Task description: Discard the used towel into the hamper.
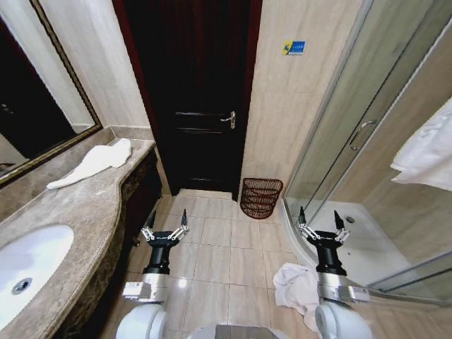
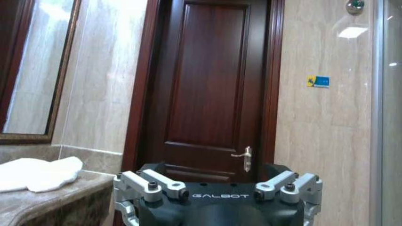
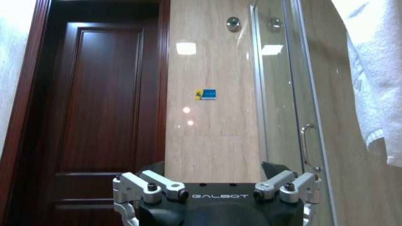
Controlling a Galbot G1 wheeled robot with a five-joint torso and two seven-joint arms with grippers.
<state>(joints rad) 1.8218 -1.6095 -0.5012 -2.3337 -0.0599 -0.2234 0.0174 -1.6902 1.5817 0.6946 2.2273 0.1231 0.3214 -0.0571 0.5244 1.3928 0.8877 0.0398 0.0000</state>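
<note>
Head view shows the hamper (image 1: 261, 198) standing on the tiled floor against the wall, between the dark door (image 1: 201, 92) and the glass shower enclosure (image 1: 353, 141). A crumpled white towel (image 1: 296, 282) lies on the floor beside the right arm. Left gripper (image 1: 165, 224) and right gripper (image 1: 322, 219) hang above the floor, fingers spread apart and empty. Another towel (image 1: 95, 162) lies on the counter (image 1: 85, 212).

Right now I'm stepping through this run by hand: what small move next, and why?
Probably lower the right gripper toward the crumpled towel on the floor beside it: both grippers are open and empty, and the hamper stands ahead by the door.
</note>
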